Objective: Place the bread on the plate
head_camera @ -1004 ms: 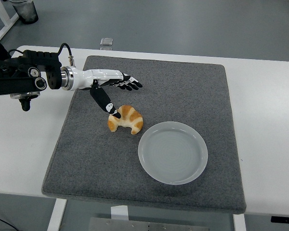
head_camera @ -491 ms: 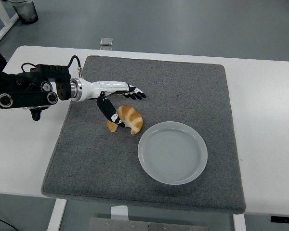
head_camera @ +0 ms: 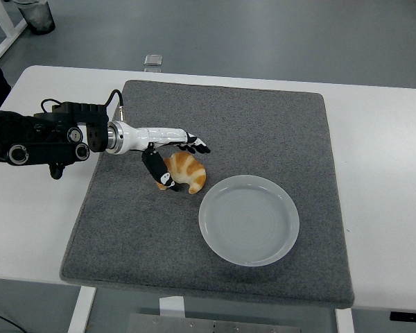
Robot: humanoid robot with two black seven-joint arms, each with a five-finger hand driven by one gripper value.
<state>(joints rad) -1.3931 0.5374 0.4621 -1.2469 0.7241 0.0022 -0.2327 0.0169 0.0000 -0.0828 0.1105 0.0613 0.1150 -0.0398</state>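
The thumb (head_camera: 159, 173) of the left hand (head_camera: 168, 144) points down and presses on the near left end of the bread (head_camera: 187, 171), while the four other fingers (head_camera: 196, 145) are stretched flat and close together above the far side of it. So the bread sits between thumb and fingers, but from this high view I cannot tell for sure if the long fingers really touch the crust or only hang just over it. The bread is a small croissant, golden with darker stripes, and it lies on the grey mat (head_camera: 263, 118), just beside the upper left rim of the plate (head_camera: 248, 220) and apart from it. The plate is white, round and shallow, with nothing in it, and it stands on the near middle part of the mat. Behind the fingers comes a white palm and wrist, then the thick black left arm (head_camera: 35, 135) with round joints, which enters from the left side and reaches over the white table (head_camera: 381, 173). The mat covers most of the table in the middle. On the far edge of the table, behind the mat, a small clear object (head_camera: 152, 61) stands.
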